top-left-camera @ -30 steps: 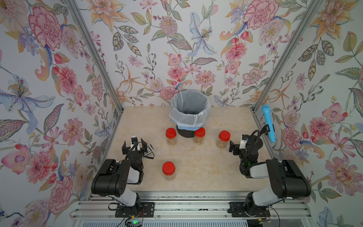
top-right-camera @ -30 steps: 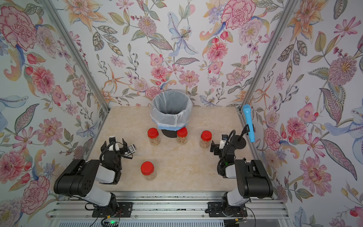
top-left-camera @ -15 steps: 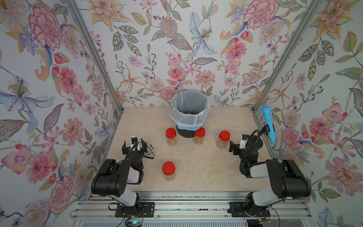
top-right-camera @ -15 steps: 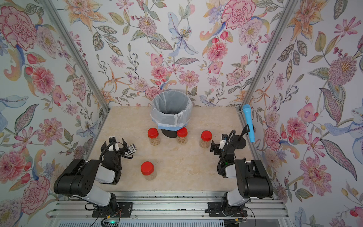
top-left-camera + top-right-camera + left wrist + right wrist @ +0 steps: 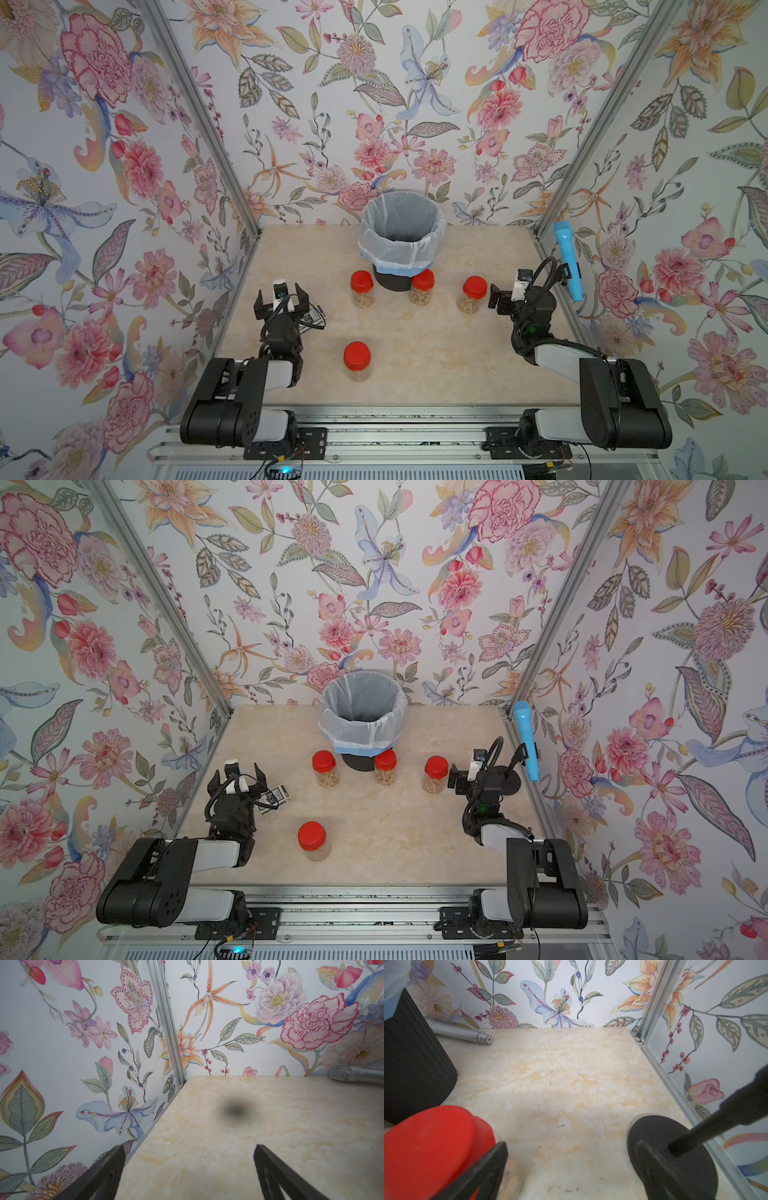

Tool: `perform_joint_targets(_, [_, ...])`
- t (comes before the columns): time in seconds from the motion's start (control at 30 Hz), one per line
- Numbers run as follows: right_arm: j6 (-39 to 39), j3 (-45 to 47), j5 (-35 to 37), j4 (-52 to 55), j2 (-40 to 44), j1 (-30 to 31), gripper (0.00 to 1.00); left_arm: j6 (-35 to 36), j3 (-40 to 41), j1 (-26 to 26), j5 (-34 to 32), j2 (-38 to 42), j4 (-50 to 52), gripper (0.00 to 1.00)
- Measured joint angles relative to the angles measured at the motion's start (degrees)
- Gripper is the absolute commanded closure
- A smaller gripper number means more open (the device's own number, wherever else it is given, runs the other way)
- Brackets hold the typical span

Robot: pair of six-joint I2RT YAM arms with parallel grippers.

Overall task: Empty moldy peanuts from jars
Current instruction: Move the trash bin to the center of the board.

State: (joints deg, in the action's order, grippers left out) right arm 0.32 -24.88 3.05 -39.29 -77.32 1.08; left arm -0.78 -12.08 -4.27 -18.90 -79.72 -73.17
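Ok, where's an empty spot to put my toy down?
Widest bare patch: between the front jar and the right arm. Also the back corners beside the bin. Crowded: the three jars lined up before the bin.

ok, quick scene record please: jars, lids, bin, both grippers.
jars: four, upright, red lids on
peanuts: inside the jars
bin: white bag liner, back centre, behind the row of three jars
front jar: alone, nearer left arm
left gripper: jaws open, empty
right gripper: jaws open, empty, beside rightmost jar
blue microphone: on stand, right edge
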Motion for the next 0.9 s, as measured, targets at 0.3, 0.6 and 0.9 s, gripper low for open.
perform_joint_targets(0.3, [4.3,-5.0,0.2,12.3,7.8,0.0,0.00,0.4,0.0,0.0,0.2,4.2,2.8,0.00])
perform_joint_targets(0.6, [6.6,-8.3,-2.6,22.0,9.5,1.2,0.00,0.4,-0.7,-0.1,1.6,4.8,6.2,0.00])
perform_joint_targets(0.9, [8.1,-14.8,-4.3,28.1,9.5,3.7,0.00,-0.7,-9.6,-0.2,4.8,9.1,16.9,0.00])
